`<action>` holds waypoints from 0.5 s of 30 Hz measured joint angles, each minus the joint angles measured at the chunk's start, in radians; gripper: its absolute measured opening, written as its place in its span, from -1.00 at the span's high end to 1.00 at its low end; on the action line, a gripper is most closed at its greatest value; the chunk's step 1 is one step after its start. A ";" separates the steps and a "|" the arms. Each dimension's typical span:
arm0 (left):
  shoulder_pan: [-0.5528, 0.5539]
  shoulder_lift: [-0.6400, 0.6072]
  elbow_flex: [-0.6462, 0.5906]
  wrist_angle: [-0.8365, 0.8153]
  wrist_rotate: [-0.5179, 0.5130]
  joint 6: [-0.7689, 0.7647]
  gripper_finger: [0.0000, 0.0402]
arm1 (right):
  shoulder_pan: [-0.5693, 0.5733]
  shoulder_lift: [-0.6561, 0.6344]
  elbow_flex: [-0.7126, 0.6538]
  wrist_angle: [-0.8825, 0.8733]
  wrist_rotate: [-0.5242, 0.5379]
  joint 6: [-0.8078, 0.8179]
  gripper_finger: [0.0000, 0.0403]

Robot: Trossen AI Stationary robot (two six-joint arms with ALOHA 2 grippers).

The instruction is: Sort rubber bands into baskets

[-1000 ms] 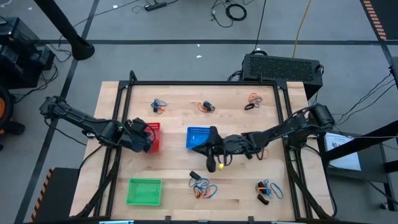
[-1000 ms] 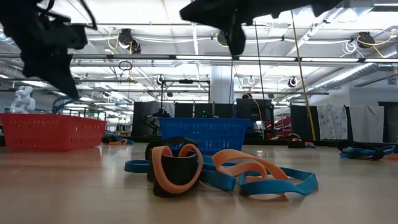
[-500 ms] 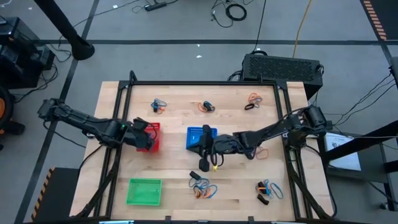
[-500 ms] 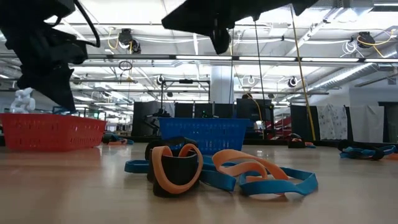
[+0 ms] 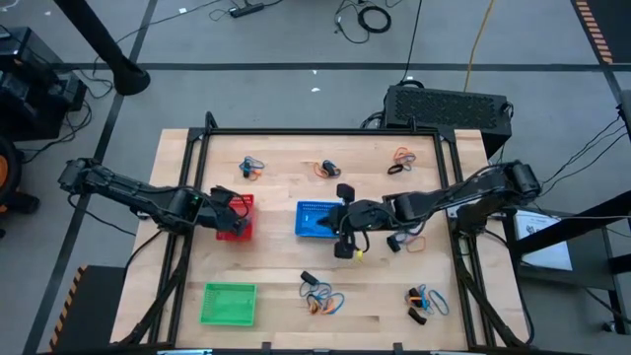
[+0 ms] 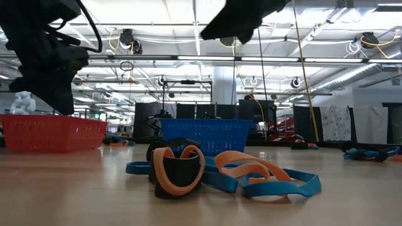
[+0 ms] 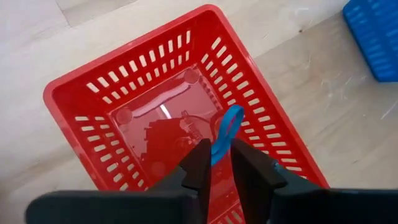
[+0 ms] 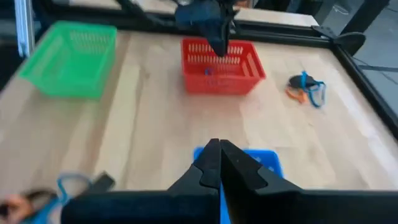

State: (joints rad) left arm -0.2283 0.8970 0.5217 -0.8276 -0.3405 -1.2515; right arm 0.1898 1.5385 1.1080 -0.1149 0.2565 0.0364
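Observation:
My left gripper (image 7: 221, 163) hangs over the red basket (image 7: 124, 93), pointing steeply down, its fingers a little apart. A blue rubber band (image 7: 225, 132) stands in the gap, above the basket's floor. My right gripper (image 8: 219, 155) is shut with nothing in it, high over the blue basket (image 5: 314, 219) and facing the table's left. The green basket (image 5: 229, 303) stands at the near left. Piles of blue, orange and black rubber bands lie on the table: near the front edge (image 5: 320, 296), near right (image 5: 424, 301) and several along the far edge (image 5: 251, 168). My left gripper has the blue band's lower end (image 7: 217, 152) in the narrow gap between its two fingertips, which point down into the red basket. The loop sticks out beyond the tips. I cannot tell whether the fingers touch it.
A black frame rail (image 5: 325, 131) borders the table's far edge, with side rails left and right. In the low view a pile of bands (image 6: 213, 171) lies close in front, the red basket (image 6: 53, 132) and blue basket (image 6: 204, 135) behind it.
My right gripper has drawn back toward the table's right and tipped up from pointing down to nearly level; in the low view it is partly out of the picture. My left gripper has stayed over the red basket.

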 joint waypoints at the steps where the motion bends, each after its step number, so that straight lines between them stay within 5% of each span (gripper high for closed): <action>1: 0.000 0.000 0.000 0.001 0.001 0.000 0.63 | -0.001 -0.014 0.000 -0.028 0.000 -0.015 1.00; 9: 0.000 -0.003 0.064 -0.004 0.030 0.010 0.59 | -0.001 -0.096 0.000 -0.195 0.000 -0.060 1.00; 15: 0.090 -0.003 0.173 -0.085 -0.018 0.181 0.59 | -0.007 -0.114 0.000 -0.215 0.000 -0.056 1.00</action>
State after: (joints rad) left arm -0.1384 0.8944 0.6944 -0.9123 -0.3589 -1.0708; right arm 0.1823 1.4246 1.1080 -0.3302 0.2562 -0.0193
